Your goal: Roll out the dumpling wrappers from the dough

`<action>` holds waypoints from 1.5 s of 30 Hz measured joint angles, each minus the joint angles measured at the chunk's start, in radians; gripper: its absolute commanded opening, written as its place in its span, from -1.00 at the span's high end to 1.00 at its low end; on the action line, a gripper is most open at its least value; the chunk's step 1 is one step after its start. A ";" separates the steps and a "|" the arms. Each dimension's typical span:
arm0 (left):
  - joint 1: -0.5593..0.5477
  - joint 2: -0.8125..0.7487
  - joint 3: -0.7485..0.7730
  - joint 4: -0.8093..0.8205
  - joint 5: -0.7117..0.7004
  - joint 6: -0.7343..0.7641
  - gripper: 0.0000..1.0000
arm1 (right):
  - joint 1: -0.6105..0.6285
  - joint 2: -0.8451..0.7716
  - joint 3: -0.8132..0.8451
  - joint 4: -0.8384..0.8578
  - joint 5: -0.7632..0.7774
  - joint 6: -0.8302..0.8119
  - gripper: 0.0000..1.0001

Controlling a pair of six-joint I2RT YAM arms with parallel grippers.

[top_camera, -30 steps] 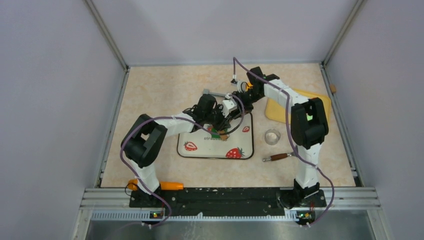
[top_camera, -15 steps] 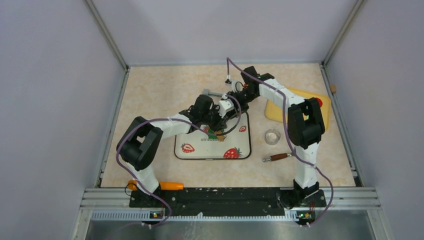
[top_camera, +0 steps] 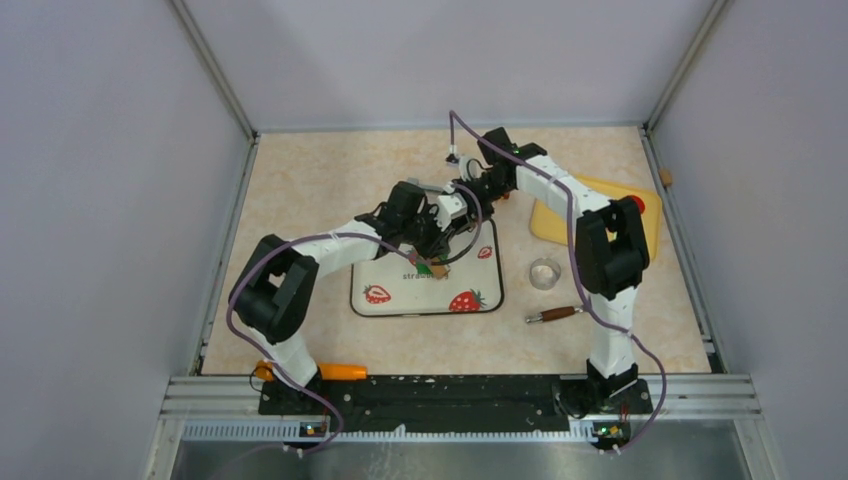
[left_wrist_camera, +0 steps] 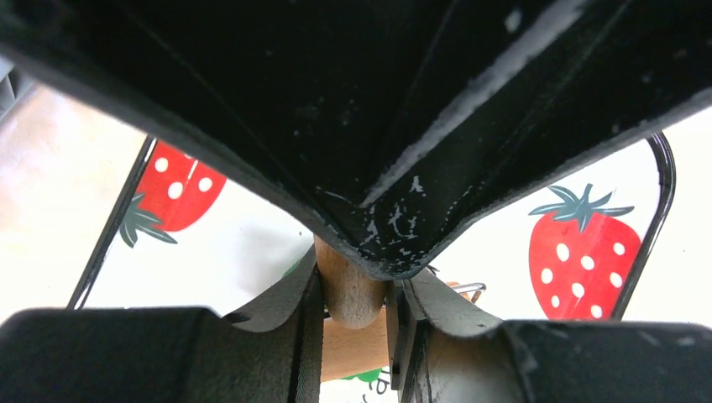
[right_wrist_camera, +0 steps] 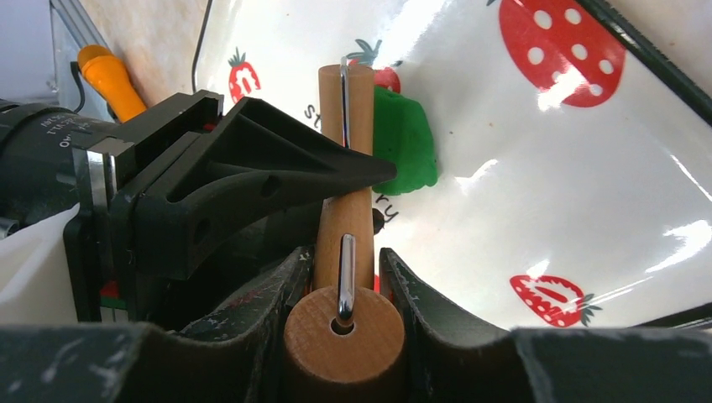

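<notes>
1. Now the left gripper (left_wrist_camera: 353,306) and right gripper (right_wrist_camera: 342,277) are each part-closed, clamped on opposite ends of the wooden rolling pin (right_wrist_camera: 346,168).
2. Over the last second both arms have drawn the pin a little up and to the left over the strawberry mat (top_camera: 420,295), which has crept along with it.
3. The dough (right_wrist_camera: 405,147) lies near the mat's middle, against the pin's side, a thick patch; more passes look needed to thin it.

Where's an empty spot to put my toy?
The table is bare at its far-left corner, beside the mat. So is the strip between mat and rail. Crowded: the mat's far end, where left gripper and right gripper hold the rolling pin by the dough.
</notes>
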 measured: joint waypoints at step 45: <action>0.050 -0.089 -0.003 -0.081 0.033 -0.024 1.00 | 0.028 0.007 0.079 -0.005 -0.045 -0.006 1.00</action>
